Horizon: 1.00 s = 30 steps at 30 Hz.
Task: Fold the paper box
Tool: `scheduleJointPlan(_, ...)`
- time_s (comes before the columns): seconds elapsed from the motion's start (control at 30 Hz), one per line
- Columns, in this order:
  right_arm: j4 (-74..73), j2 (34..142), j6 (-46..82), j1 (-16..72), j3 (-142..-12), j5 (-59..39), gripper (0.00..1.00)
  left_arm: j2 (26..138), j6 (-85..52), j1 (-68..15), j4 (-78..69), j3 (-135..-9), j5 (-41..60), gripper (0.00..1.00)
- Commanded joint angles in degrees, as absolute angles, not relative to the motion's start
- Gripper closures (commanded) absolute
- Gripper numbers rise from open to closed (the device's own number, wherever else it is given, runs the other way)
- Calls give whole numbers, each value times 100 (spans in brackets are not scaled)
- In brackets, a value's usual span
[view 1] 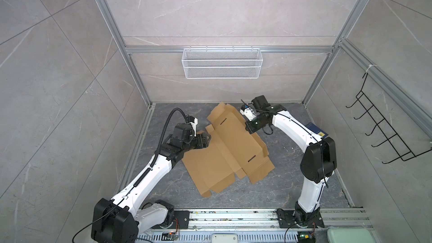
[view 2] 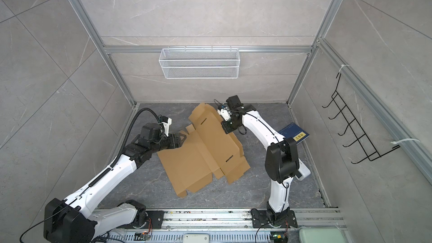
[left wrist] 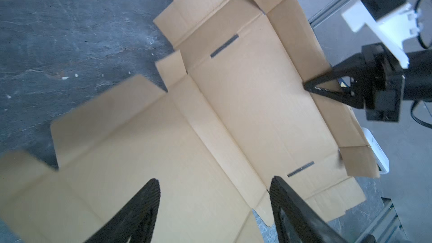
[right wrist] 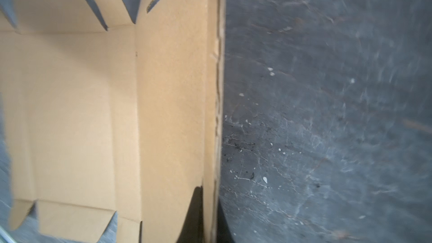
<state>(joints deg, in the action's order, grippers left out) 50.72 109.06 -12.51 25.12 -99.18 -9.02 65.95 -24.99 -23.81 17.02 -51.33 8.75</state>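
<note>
The paper box (view 1: 228, 153) (view 2: 201, 155) is a brown cardboard sheet with flaps and slots, lying mostly flat on the dark floor. Its long right-hand flap (view 1: 256, 140) is raised. My right gripper (view 1: 248, 129) (view 2: 225, 130) is shut on the far part of that flap's edge. In the right wrist view the cardboard edge (right wrist: 211, 113) runs straight between the two dark fingertips of that gripper (right wrist: 210, 197). My left gripper (view 1: 208, 137) (view 2: 184, 137) hovers open over the sheet's left side. Its fingers (left wrist: 145, 202) stand wide apart with only cardboard (left wrist: 245, 104) below them.
A dark blue book (view 1: 315, 129) (view 2: 295, 133) with a yellow label lies by the right wall behind the right arm. A white wire basket (view 1: 222, 63) hangs on the back wall and a black hook rack (view 1: 385, 134) on the right wall. Bare floor (view 1: 287, 160) surrounds the sheet.
</note>
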Motion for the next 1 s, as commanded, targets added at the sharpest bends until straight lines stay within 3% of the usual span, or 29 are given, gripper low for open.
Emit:
scheduleJointPlan(0.0, 5707, 10719, -2476, 2834, -10243, -130, 99, 6541, -2304, -2287, 1901, -5238, 765, 23)
scheduleJointPlan(0.4, 6430, 11379, -4550, 3597, -12054, 842, 100, 6313, -2094, -1496, 1613, -4951, 804, 23)
scheduleJointPlan(0.67, 5858, 11440, -4946, 3992, -11435, 1536, 100, 5806, -2237, -523, 1616, -4768, 1191, 24)
scheduleJointPlan(0.97, 5054, 11217, -5128, 4368, -10557, 1954, 100, 5680, -2364, -523, 2127, -5321, 1220, 24)
